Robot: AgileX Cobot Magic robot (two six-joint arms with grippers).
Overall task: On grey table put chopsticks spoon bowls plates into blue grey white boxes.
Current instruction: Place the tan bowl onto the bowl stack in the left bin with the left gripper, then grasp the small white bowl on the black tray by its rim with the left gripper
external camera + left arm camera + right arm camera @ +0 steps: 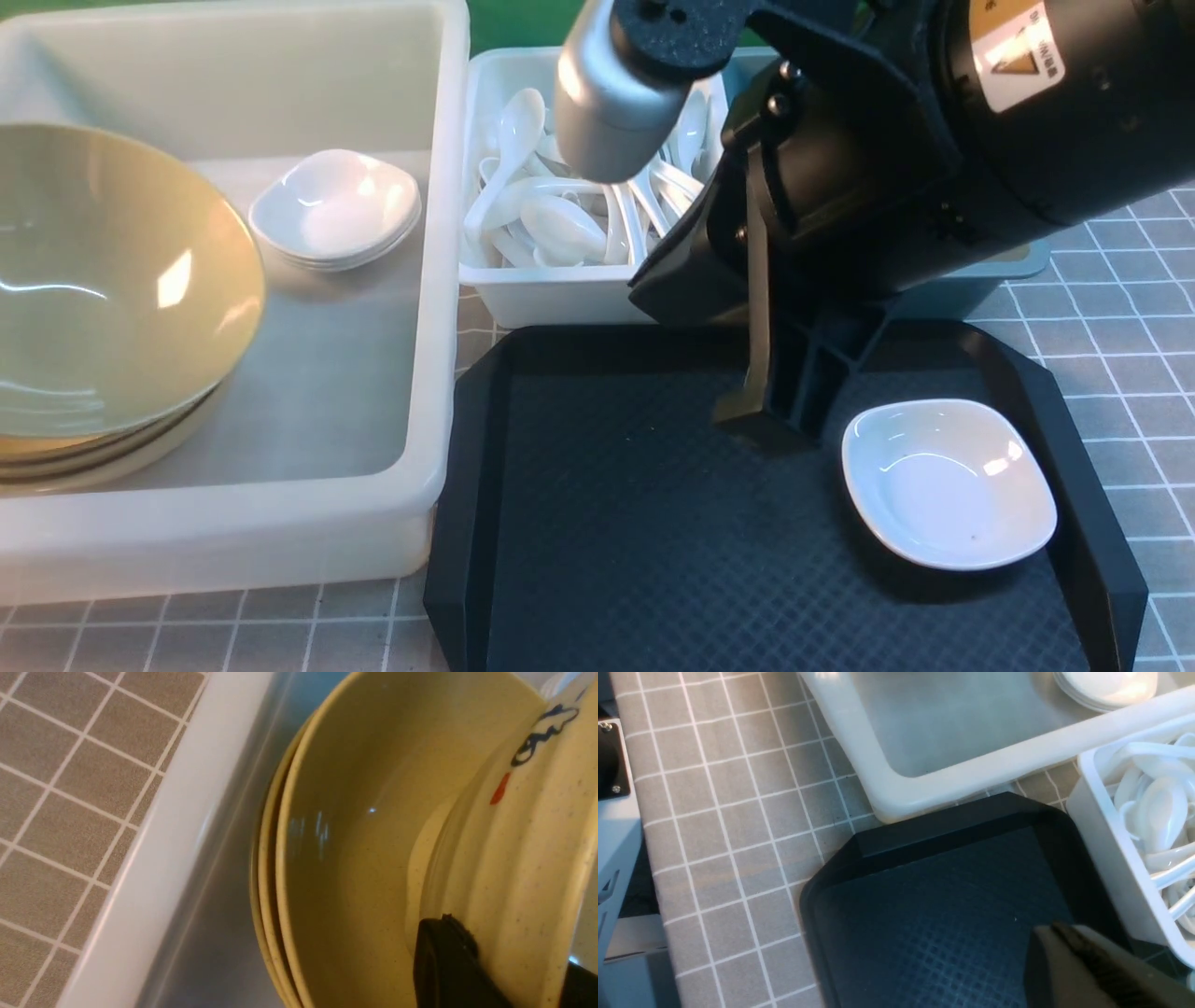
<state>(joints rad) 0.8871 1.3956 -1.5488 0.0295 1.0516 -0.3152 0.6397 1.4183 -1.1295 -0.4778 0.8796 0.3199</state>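
the olive-yellow bowl [523, 849] pinched in the closed left gripper [511, 973] is best levelled over the stack [275, 905] at 9 o'clock of the black tray [653, 523]; right gripper [761, 415] closed, empty.

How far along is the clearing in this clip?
Done: bowls and plates stacked in the big box, spoons in the white box. In hand: the left hand grips another bowl over that stack. Left: one plate on the black tray, beside the shut, empty right hand.
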